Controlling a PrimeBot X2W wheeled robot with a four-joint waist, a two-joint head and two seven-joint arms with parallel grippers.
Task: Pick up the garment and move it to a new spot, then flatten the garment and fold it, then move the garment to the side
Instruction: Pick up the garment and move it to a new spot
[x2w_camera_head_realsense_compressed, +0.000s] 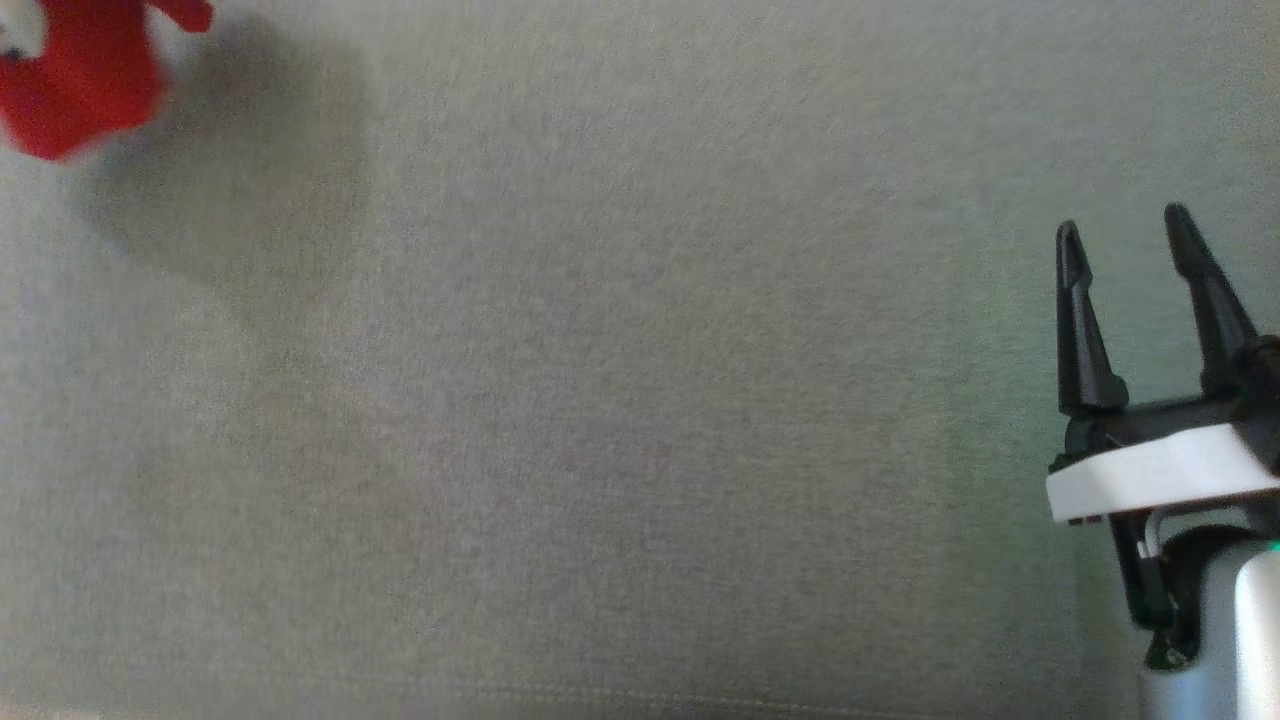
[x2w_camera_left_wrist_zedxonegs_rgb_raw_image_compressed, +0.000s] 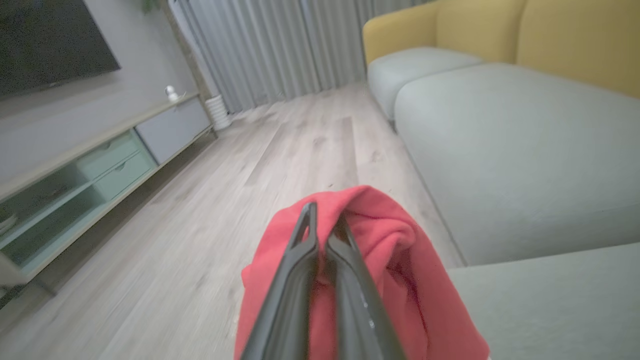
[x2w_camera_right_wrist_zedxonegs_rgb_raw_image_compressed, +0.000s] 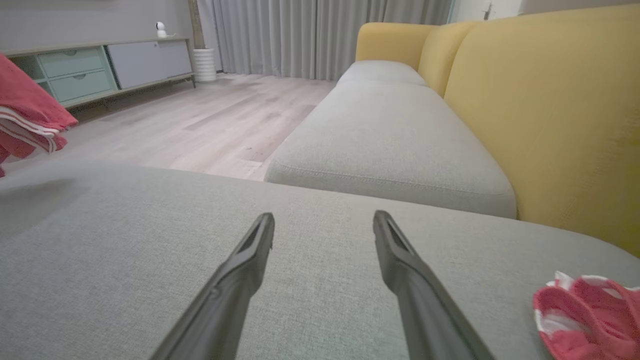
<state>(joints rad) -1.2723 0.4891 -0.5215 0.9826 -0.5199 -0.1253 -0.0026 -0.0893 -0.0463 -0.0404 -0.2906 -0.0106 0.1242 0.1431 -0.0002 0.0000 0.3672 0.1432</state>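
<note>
Head view: red garment (x2w_camera_head_realsense_compressed: 80, 85) is blurred at the far left corner of the grey cushion (x2w_camera_head_realsense_compressed: 640, 400), lifted off the fabric, with a soft shadow beside it. Right gripper (x2w_camera_head_realsense_compressed: 1123, 220) is at the cushion's right edge, hovering, its two dark fingers spread wide with nothing between them.

Right wrist view: the right gripper's jaws stand wide apart above bare cushion fabric, holding nothing. Garment is at the cushion's left edge, red with white stripes, hanging clear of the surface. A separate red-and-white cloth (x2w_camera_right_wrist_zedxonegs_rgb_raw_image_compressed: 590, 315) lies on the cushion near its right side. Can't tell if it belongs to the garment.

Left wrist view: left gripper (x2w_camera_left_wrist_zedxonegs_rgb_raw_image_compressed: 326, 212) is clamped tight, fingers nearly touching. The garment is pinched between them and drapes down both sides of the fingers. It hangs at the cushion's edge, with the wooden floor (x2w_camera_left_wrist_zedxonegs_rgb_raw_image_compressed: 225, 200) behind it.

Background: yellow sofa back (x2w_camera_right_wrist_zedxonegs_rgb_raw_image_compressed: 550, 110), second grey seat (x2w_camera_right_wrist_zedxonegs_rgb_raw_image_compressed: 390, 140), low TV cabinet (x2w_camera_left_wrist_zedxonegs_rgb_raw_image_compressed: 100, 160), grey curtains (x2w_camera_left_wrist_zedxonegs_rgb_raw_image_compressed: 280, 45).
</note>
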